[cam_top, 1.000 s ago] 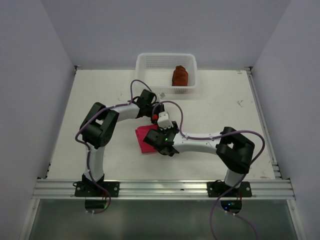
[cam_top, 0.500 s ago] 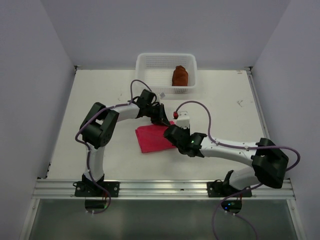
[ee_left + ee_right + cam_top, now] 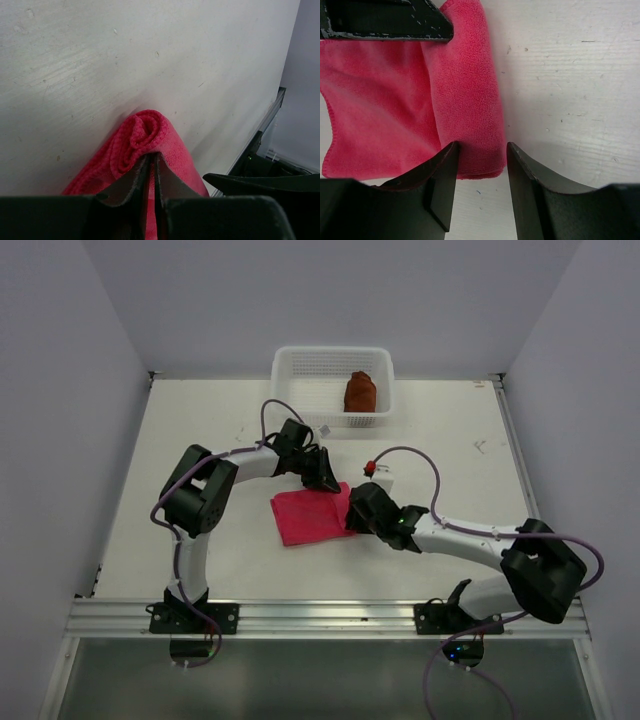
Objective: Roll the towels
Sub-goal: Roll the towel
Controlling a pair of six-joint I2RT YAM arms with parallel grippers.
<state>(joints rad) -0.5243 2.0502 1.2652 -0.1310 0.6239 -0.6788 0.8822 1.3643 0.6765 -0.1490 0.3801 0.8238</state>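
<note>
The pink towel [image 3: 310,515] lay near the table's [image 3: 450,455] middle, its right edge turned into a first narrow roll. The left gripper [image 3: 152,165] pinched the roll's far end; the right gripper's [image 3: 481,160] jaws stood spread astride its near end. Rolling looked barely begun; next, both ends likely needed turning leftward together, evenly

rolled towel [image 3: 360,392] in basket [image 3: 300,370]; spread towel [image 3: 308,517] on table [image 3: 200,430], before basket

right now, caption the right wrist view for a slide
Right fingers, open, bracket the folded edge of the pink towel.
</note>
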